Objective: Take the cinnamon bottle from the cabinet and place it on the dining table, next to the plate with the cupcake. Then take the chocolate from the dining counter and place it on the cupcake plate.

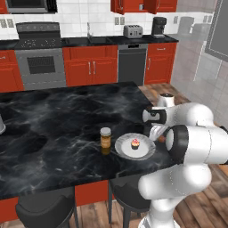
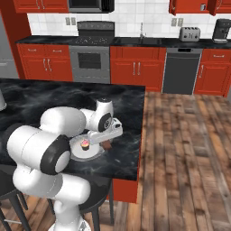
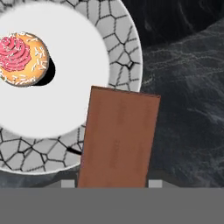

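The chocolate (image 3: 118,138), a flat brown slab, is clamped in the pincer (image 3: 111,183), its far end overlapping the plate's (image 3: 120,39) crackled rim. I judge it should travel further over the plate's white middle before release. Beyond the pincer, the cupcake (image 3: 24,58) sits alone. The cinnamon bottle (image 1: 105,138) stands on the table (image 1: 53,120) just beside the plate.

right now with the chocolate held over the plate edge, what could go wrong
The chocolate is clamped in the gripper and overlaps only the plate rim, with its other part over the dining table. Released here, it could tip off the rim onto the marble. Pushed further in, it might knock the cupcake. The cinnamon bottle stands close beside the plate, so a wide arm swing could topple it.
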Robot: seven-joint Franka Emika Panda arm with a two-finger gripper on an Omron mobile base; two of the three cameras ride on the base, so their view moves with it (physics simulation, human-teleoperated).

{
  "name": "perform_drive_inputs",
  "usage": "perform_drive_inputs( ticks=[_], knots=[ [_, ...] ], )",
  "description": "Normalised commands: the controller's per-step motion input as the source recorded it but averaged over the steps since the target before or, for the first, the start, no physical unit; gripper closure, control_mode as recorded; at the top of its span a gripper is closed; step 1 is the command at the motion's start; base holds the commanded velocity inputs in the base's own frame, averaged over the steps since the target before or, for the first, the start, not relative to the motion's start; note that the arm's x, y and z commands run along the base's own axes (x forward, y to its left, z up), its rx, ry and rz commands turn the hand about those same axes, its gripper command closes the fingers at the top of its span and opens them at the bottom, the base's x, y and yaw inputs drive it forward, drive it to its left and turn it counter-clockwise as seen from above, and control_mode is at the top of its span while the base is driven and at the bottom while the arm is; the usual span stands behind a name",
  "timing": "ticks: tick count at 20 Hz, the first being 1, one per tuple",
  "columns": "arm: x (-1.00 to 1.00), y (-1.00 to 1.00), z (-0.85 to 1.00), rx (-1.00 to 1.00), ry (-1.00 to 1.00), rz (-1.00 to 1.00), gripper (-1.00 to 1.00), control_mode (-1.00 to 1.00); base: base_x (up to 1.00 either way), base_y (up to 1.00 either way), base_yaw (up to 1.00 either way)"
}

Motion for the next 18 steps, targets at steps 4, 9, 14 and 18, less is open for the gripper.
perform_drive_inputs(
  ticks=[4,9,14,18],
  knots=[
    [0.0,0.42,0.0,0.0,0.0,0.01,1.0,-1.0,0.0,0.0,0.0],
    [0.06,0.31,0.0,0.0,0.0,0.0,1.0,-1.0,0.0,0.0,0.0],
    [0.07,0.29,0.0,0.0,0.01,0.0,1.0,-1.0,0.0,0.0,0.0],
    [0.13,0.28,-0.04,0.0,0.0,0.0,1.0,-1.0,0.0,0.0,0.0]
  ],
)
